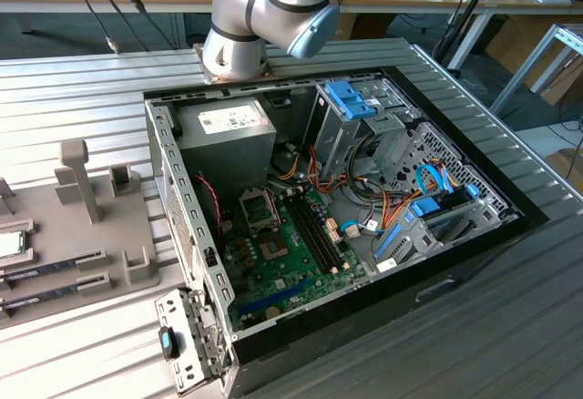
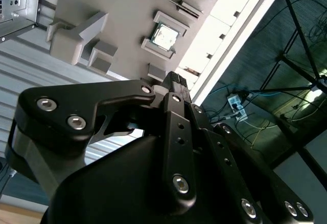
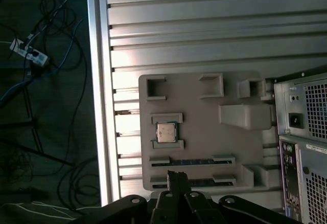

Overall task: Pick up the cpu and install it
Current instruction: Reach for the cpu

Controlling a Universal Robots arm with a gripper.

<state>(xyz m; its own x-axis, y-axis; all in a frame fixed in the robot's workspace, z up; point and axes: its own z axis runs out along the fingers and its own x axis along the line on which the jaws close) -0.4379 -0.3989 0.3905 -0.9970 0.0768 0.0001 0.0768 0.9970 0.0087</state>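
The cpu (image 3: 166, 132) is a small silver square with a green rim, lying flat in a holder on the grey fixture tray (image 3: 204, 106). It also appears in the second wrist view (image 2: 164, 36) and at the exterior view's left edge (image 1: 11, 244). My gripper (image 3: 176, 177) hangs well above the tray with its black fingers together and nothing between them; in the second wrist view its tips (image 2: 176, 81) sit short of the cpu. The motherboard's socket (image 1: 258, 208) lies inside the open computer case (image 1: 182, 226).
Two memory sticks (image 3: 191, 161) lie in slots on the tray beside the cpu. Grey posts (image 1: 77, 176) stand up from the tray. The case holds a power-supply box (image 1: 228, 130), blue drive brackets (image 1: 351, 98) and cables. The table edge (image 3: 97, 81) drops off to floor cables.
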